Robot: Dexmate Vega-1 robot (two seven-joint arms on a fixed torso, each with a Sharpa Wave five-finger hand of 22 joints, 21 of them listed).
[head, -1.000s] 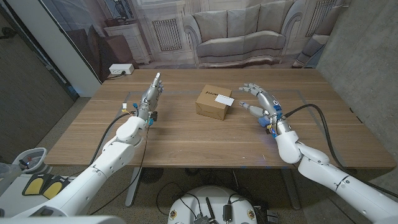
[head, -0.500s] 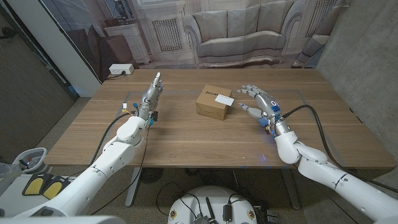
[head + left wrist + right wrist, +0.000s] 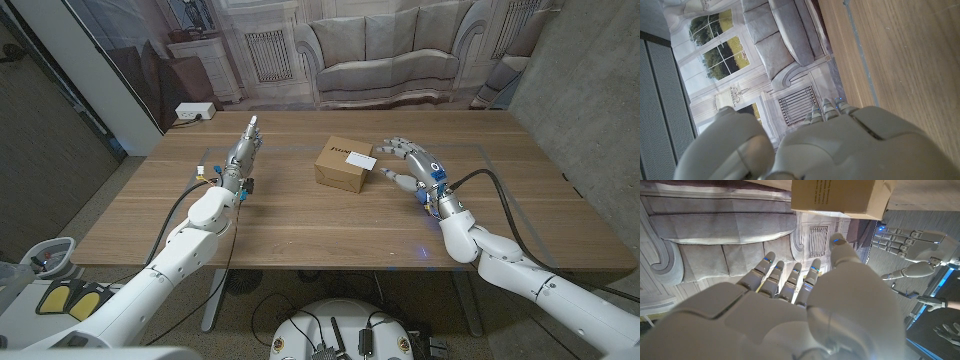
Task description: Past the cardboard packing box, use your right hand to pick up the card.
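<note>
One flat white card point(image 3: 361, 159) atop square cardboard box point(image 3: 342, 167); right robot hand point(image 3: 412, 166) wide, empty.

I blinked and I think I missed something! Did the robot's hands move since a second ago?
The right hand slid toward the cardboard box, its open fingers now close beside the white card lying on the box's top. It holds nothing yet. The left hand, box and card stayed where they were.

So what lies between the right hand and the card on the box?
Head view: nothing. The right hand, fingers spread, reaches in beside the cardboard box; the white card lies on top, near its fingertips.
</note>
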